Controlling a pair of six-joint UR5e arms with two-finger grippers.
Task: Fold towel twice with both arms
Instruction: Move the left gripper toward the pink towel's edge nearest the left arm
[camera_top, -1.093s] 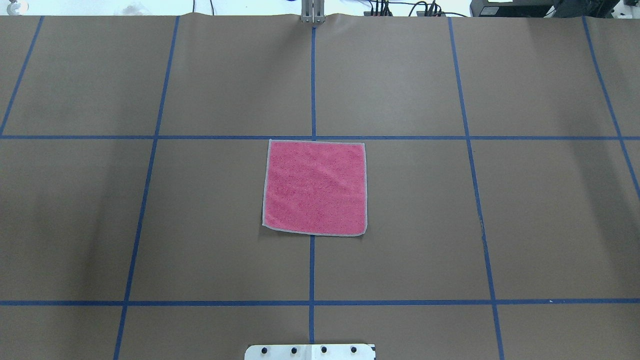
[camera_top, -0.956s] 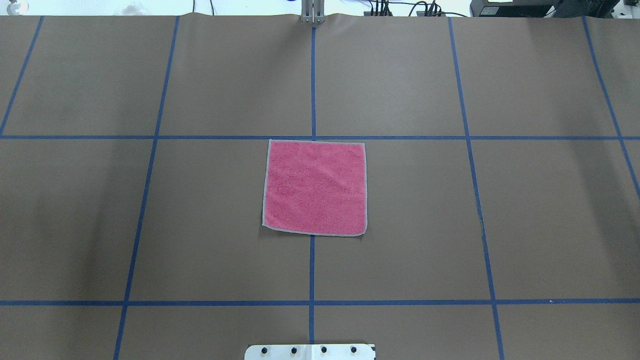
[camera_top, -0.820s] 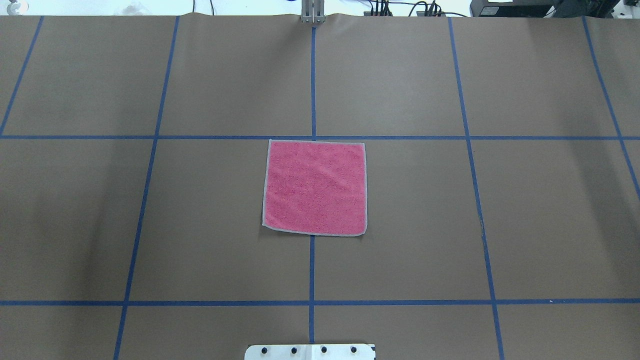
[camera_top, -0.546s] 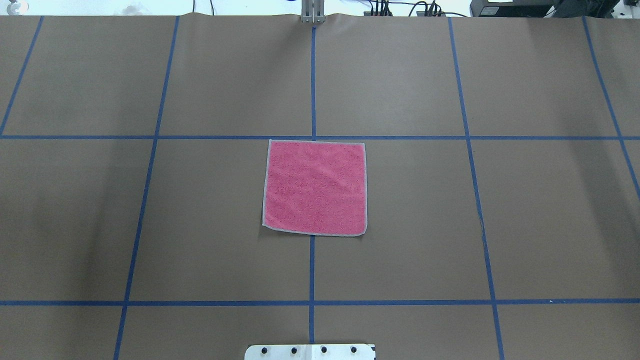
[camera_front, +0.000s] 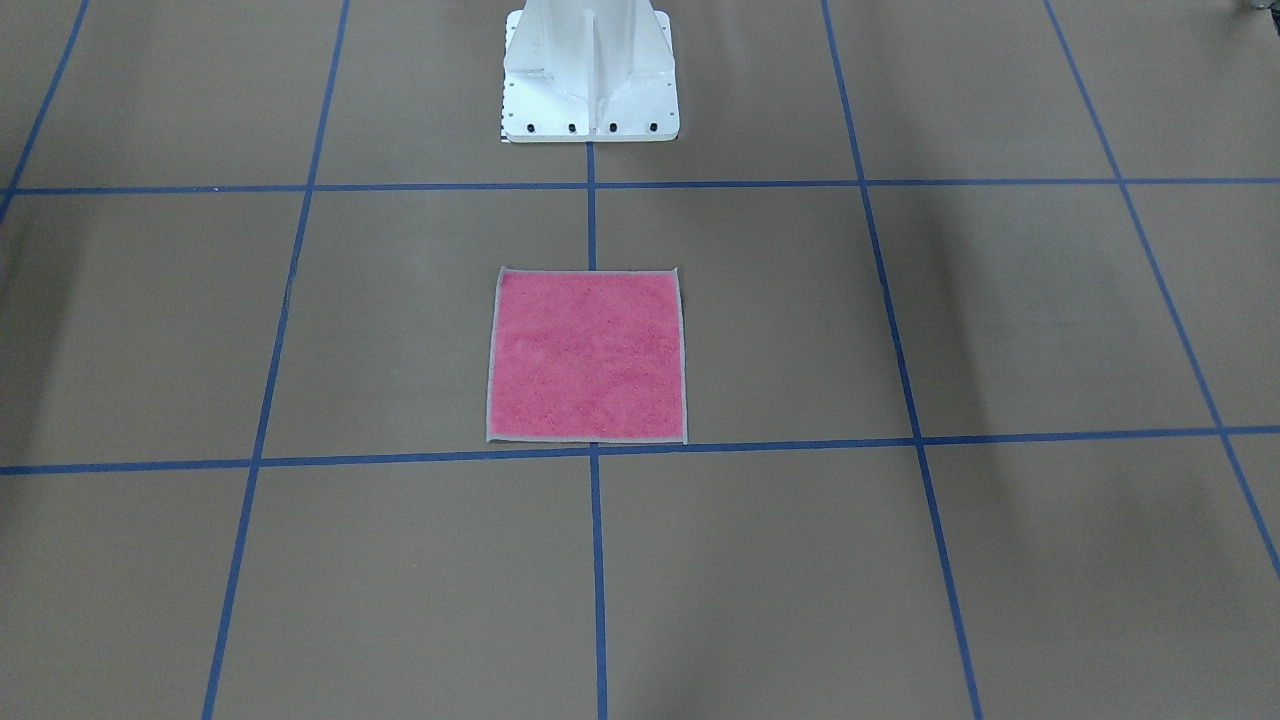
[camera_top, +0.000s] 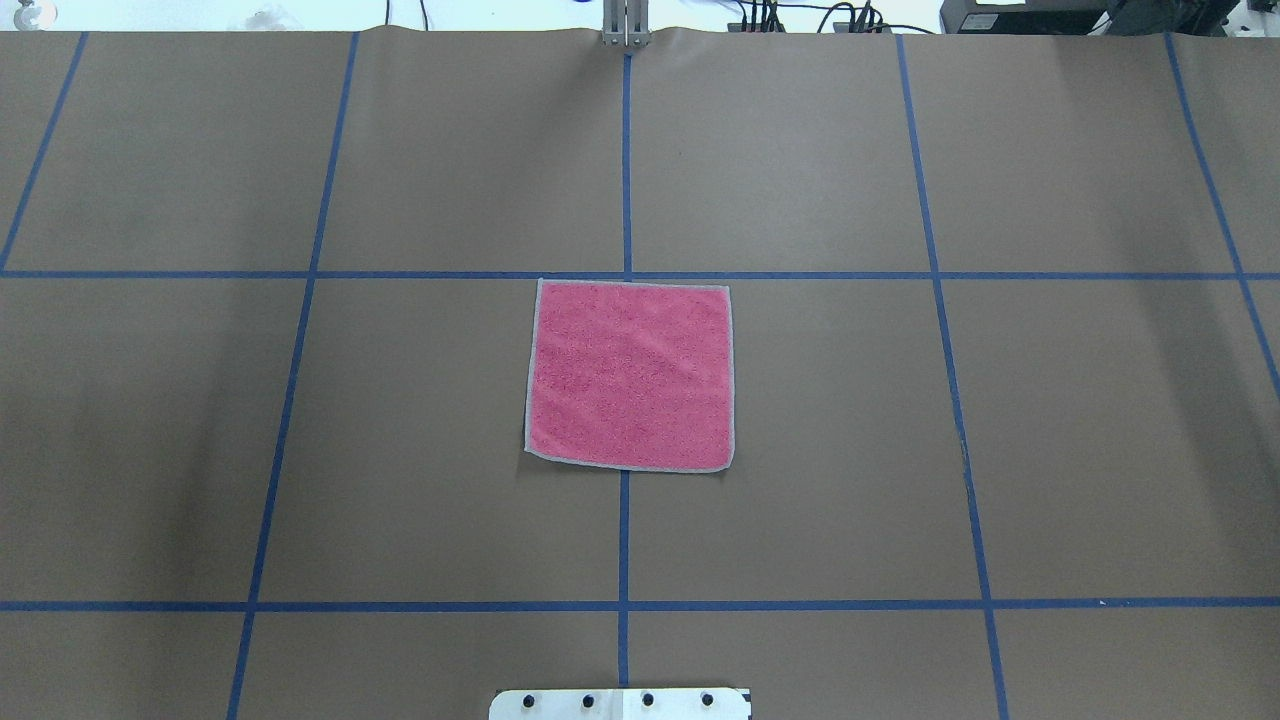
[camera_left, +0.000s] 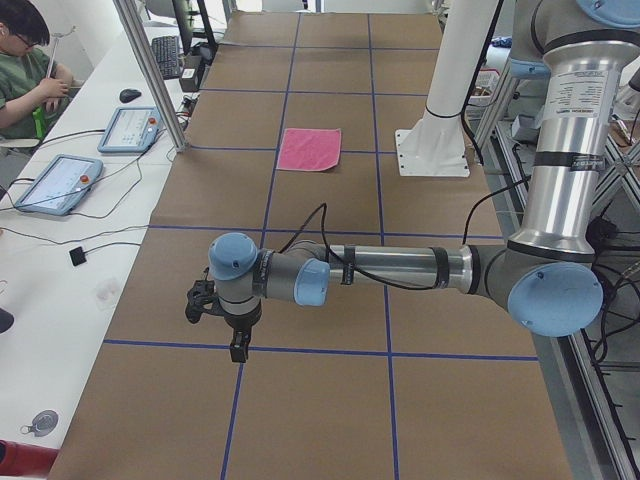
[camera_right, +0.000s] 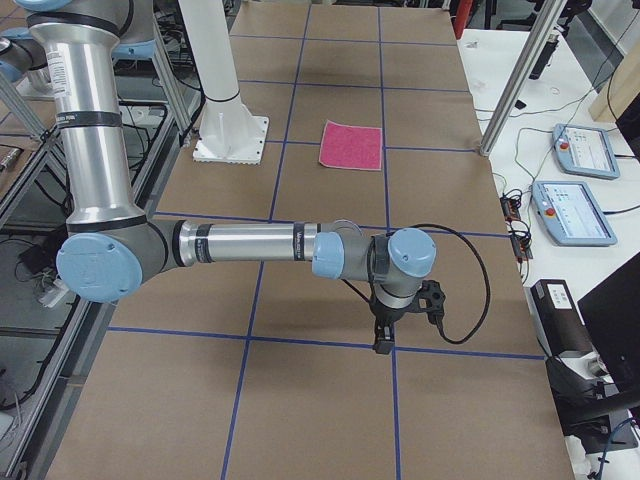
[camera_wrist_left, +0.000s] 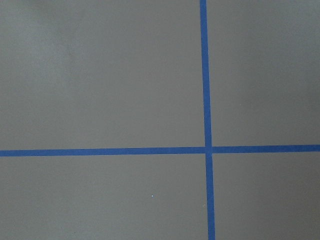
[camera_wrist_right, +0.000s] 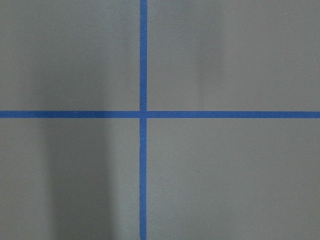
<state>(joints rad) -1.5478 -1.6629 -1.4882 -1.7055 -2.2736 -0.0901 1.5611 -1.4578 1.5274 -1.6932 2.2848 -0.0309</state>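
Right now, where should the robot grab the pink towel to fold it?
Probably the towel by the two corners nearest the white base, the left arm on one, the right arm on the other, pinching straight down. It lies flat, square to the tape lines, so only the corner edging can be nipped.

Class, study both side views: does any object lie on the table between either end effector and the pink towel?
Nothing visible does. Between the left end effector and the towel, and between the right end effector and the towel, there is only bare brown table crossed by blue tape lines.
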